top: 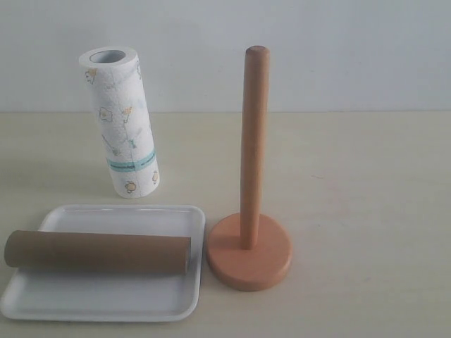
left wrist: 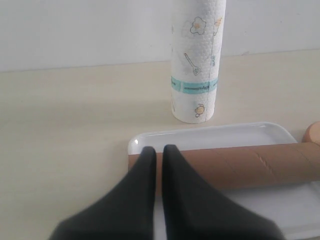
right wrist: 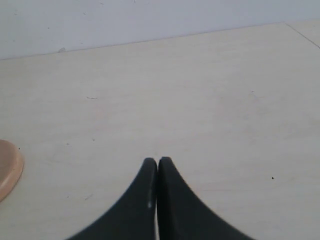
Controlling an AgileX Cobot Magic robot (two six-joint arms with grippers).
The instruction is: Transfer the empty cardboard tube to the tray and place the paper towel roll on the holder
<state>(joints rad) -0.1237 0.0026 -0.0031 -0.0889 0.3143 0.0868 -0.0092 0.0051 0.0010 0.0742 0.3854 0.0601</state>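
The empty cardboard tube (top: 99, 252) lies on its side across the white tray (top: 106, 299), one end sticking out past the tray's left rim. Behind the tray, the paper towel roll (top: 120, 123) stands on end on the table, leaning slightly. The holder (top: 252, 155) stands right of the tray with its pole bare. In the left wrist view, my left gripper (left wrist: 159, 150) hovers over the tube (left wrist: 240, 165) near one end, its jaws almost together with nothing between them. My right gripper (right wrist: 157, 161) is shut over bare table. Neither gripper shows in the exterior view.
The pale table reaches a white wall behind. The holder's disc base (top: 249, 252) sits close to the tray's right rim; its edge also shows in the left wrist view (left wrist: 314, 132) and the right wrist view (right wrist: 7, 167). Open tabletop lies right of the holder.
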